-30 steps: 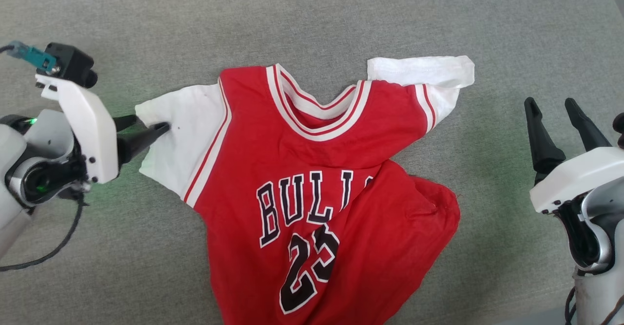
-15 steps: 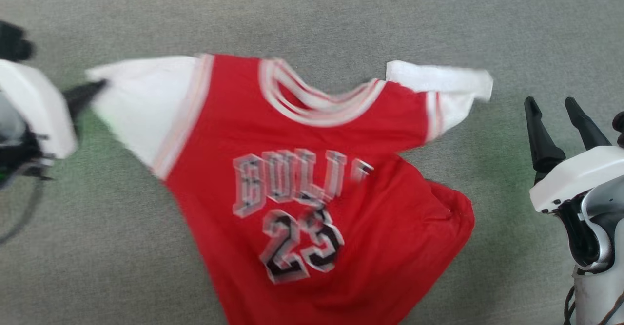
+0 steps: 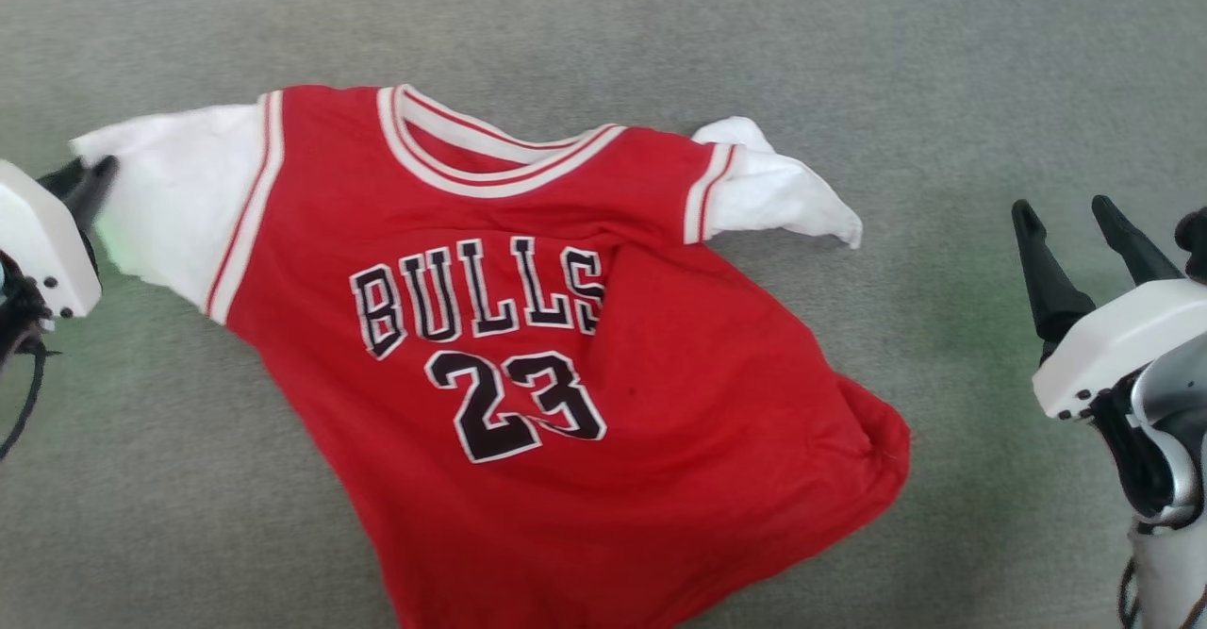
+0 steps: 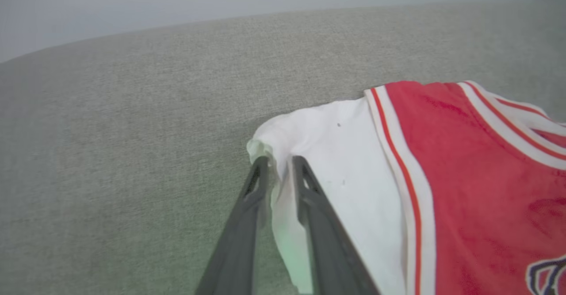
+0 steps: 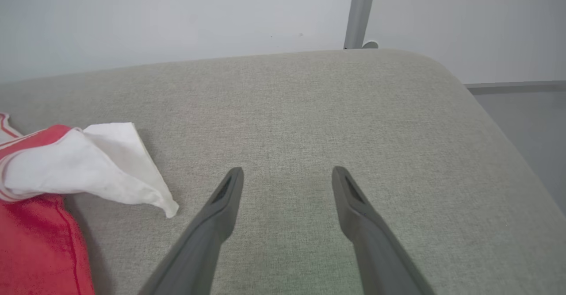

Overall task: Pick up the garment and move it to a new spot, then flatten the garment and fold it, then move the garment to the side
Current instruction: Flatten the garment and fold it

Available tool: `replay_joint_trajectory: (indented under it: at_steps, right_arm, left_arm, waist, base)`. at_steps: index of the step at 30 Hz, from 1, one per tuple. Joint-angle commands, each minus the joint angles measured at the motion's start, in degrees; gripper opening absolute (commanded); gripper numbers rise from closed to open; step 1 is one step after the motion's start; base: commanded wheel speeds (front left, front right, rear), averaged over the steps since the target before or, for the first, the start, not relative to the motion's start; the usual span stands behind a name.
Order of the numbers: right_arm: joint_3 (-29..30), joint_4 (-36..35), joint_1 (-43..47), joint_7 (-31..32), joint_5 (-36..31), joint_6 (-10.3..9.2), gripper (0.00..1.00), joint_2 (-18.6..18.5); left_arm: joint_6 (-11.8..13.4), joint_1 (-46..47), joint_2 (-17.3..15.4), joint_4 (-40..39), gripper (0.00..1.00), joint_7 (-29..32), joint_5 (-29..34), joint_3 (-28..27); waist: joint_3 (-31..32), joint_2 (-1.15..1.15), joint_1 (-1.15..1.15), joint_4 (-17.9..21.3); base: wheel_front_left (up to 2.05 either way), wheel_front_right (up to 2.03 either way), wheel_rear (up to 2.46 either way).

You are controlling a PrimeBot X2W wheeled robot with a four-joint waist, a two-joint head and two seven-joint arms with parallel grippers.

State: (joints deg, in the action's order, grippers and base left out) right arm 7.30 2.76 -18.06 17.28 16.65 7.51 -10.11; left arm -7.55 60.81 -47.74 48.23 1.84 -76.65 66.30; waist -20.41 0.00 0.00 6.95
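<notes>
While left gripper [image 4: 279,161] pinches the shirt [image 3: 566,346] by one white sleeve [image 4: 327,153], right gripper [image 5: 287,175] hangs wide open, well apart.
Shirt lies front-up, rumpled, on grey woven cushion [image 5: 309,109]; pale wall [image 5: 177,16], grey pole [image 5: 360,12] behind.

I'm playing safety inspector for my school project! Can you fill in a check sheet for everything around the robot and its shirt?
Surface: grey fabric cushion, woven and even.
Job's things: garment lies front up with "BULLS 23" showing. Its lower right corner is bunched and the far sleeve is crumpled.
Clutter: nothing seen.
Grippers: left gripper is shut on the edge of the white sleeve. The right gripper is open over the cushion, apart from the garment.
Cables: dark cable hangs by the left arm.
Surroundings: pale wall and grey post stand behind the cushion.
</notes>
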Motion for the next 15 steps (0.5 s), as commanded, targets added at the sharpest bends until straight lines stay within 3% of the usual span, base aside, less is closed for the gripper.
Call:
replay_joint_trajectory:
  at_steps: [1,9,15]
  right_arm:
    - [-0.3,-0.2,0.5,0.4,0.3,-0.04,1.0,-0.5]
    - [-10.9,-2.1,-0.5,8.4,3.5,-0.04,1.0,-11.2]
    - [-16.0,-2.1,-3.4,12.8,7.7,-0.05,1.0,-17.5]
  left_arm:
    - [0.2,-0.8,0.0,0.4,1.0,-0.7,-0.3,0.0]
    - [0.2,-6.4,3.0,-0.5,1.0,-14.0,0.8,0.6]
    - [0.8,-9.9,7.1,-3.0,1.0,-17.0,5.8,-2.6]
  waist:
    - [0.3,0.0,0.0,-0.4]
    - [2.0,0.0,0.0,-4.7]
    - [2.7,0.0,0.0,-8.6]
  base:
    - [0.0,0.0,0.0]
    - [0.0,0.0,0.0]
    - [0.0,0.0,0.0]
